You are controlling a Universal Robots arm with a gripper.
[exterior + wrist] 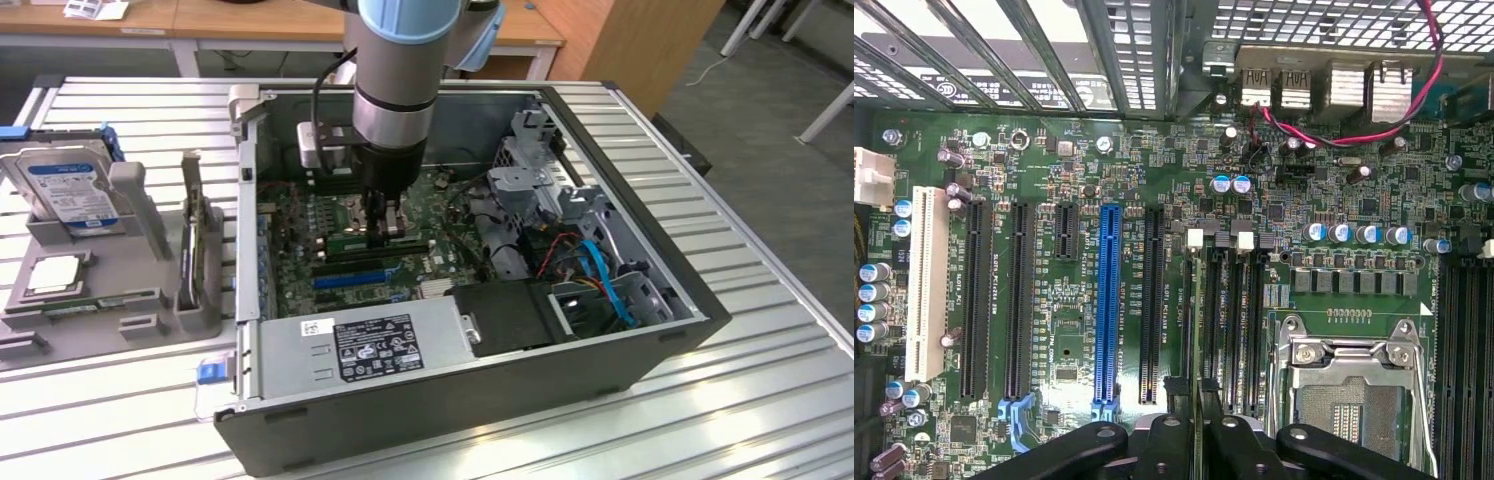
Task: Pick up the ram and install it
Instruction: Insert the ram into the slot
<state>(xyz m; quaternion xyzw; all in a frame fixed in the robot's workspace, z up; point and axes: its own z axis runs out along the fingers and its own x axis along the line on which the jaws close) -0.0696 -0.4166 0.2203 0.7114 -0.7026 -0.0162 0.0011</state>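
A ribbed silver metal table (pixel 747 400) carries an open black computer case (pixel 534 400). Pale wooden desks (pixel 240 20) and a grey floor (pixel 787 90) lie behind it. Inside the case, the black claw (pixel 396 228) is nearly closed, pinching the thin green ram stick (pixel 358 240) edge-on over the black memory slots (pixel 1239 330), beside the metal processor socket (pixel 1349 390).

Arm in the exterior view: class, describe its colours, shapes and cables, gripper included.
The arm is a silver-grey cylinder with a light blue joint cap above and a black band below. A black cable runs down its side to a small pale box. The gripper is black.
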